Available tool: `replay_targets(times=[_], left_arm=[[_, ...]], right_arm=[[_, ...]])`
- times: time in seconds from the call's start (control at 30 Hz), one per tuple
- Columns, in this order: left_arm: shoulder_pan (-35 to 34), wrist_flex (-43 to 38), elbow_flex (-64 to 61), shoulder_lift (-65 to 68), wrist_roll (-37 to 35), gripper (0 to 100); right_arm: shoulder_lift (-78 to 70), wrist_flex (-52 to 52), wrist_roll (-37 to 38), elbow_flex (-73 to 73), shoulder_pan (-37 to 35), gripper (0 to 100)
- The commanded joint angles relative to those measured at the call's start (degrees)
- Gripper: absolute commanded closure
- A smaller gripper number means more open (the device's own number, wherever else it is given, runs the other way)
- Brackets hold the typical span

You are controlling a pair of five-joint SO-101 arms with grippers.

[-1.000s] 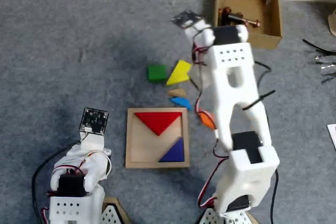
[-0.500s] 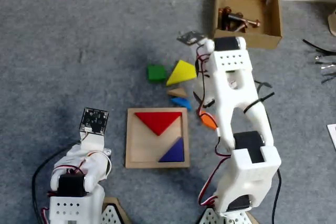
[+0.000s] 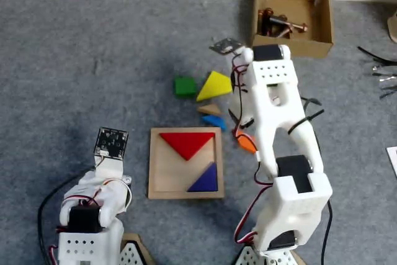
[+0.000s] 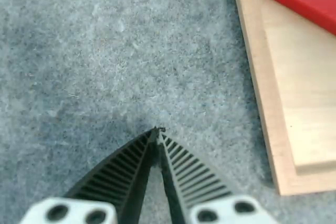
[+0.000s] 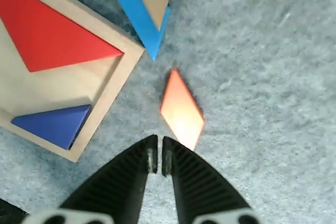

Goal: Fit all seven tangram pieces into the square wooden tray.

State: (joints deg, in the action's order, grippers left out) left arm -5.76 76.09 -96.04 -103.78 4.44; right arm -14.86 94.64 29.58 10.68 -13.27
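"Square wooden tray point(image 3: 169, 175): where is it seen, and what is held in it?"

"It is laid flat on the grey carpet point(image 3: 93, 60) between the two arms. A red wooden triangle point(image 3: 187, 143) is set along its far edge. A dark blue triangle point(image 3: 205, 179) is set in the near corner on the right arm's side."

"What is scattered around it?"

"Beyond the far edge a green square block point(image 3: 185, 85), a yellow triangle point(image 3: 214, 85), a small tan triangle point(image 3: 209, 109) and a light blue piece point(image 3: 214, 120) are grouped. The light blue piece is partly overlapped by the tan one, but its pointed corners can be made out. An orange parallelogram point(image 3: 245, 143) is found just beside the tray's far corner, half covered by the white right arm point(image 3: 279, 110) in the high view. A cardboard box point(image 3: 322, 20) of copper-coloured metal parts point(image 3: 279, 24) is placed farther back."

"And the pincers?"

"The right gripper point(image 5: 159, 148) is placed just beside the orange parallelogram, its fingers drawn to a thin slit, nothing held. The left gripper point(image 4: 157, 132) is pressed together over bare carpet near the tray's rim, nothing held."
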Motion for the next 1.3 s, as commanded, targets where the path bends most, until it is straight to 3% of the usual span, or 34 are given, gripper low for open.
replay_targets(times=[0.0,0.47,1.17,1.27], left_arm=[[0.75,0.26,-1.1,-0.4,0.18,99],[0.75,0.26,-1.1,-0.4,0.18,99],[0.75,0.26,-1.1,-0.4,0.18,99],[0.75,0.26,-1.1,-0.4,0.18,99]], right_arm=[[2.95,-0.66,-0.44,-0.22,0.48,97.4],[2.68,-2.33,-0.26,-7.6,0.66,97.4],[-8.31,-3.82,1.85,-0.4,3.74,97.3],[-8.31,-3.47,5.89,-0.75,4.18,92.8]])
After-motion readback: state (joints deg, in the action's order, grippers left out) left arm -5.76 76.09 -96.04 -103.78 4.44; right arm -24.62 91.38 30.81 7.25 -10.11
